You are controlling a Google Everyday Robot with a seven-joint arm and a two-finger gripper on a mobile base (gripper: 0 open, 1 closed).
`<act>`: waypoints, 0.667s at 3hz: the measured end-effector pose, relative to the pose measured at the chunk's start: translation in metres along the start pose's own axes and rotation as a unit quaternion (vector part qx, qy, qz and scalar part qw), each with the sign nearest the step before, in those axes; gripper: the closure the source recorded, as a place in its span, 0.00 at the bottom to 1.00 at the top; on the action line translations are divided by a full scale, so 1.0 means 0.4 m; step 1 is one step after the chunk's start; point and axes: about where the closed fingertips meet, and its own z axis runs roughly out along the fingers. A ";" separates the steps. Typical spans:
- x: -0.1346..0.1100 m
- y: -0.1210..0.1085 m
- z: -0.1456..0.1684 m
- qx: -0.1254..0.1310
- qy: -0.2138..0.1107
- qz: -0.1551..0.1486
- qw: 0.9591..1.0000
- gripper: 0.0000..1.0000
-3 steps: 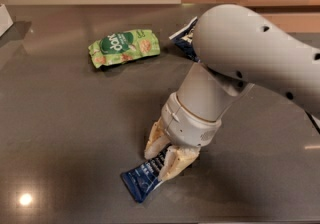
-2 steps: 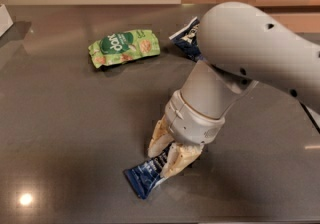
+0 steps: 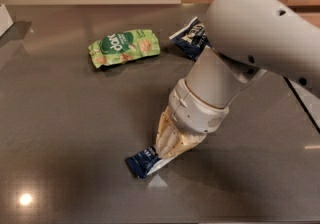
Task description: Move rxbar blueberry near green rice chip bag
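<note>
The rxbar blueberry (image 3: 141,162), a small dark navy wrapper, is at the front middle of the grey table (image 3: 65,118). My gripper (image 3: 163,154) points down from the right, and its tan fingers (image 3: 172,140) are shut on the bar's right end. The bar's left end sticks out to the lower left, just above the surface. The green rice chip bag (image 3: 125,47) lies flat at the back left, well apart from the bar and the gripper. My white arm (image 3: 250,33) comes in from the upper right.
A dark blue chip bag (image 3: 191,35) with a white top lies at the back, right of the green bag and partly behind my arm. A white object (image 3: 4,18) sits at the far left edge. The table's right edge (image 3: 300,99) runs under the arm.
The gripper and the rxbar have shifted together slightly up and away from the front edge. The green bag and the blue bag have not moved.
</note>
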 end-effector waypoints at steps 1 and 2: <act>-0.001 -0.014 -0.011 0.008 0.000 -0.003 1.000 1.00; -0.013 -0.087 -0.024 0.036 0.010 -0.016 0.999 1.00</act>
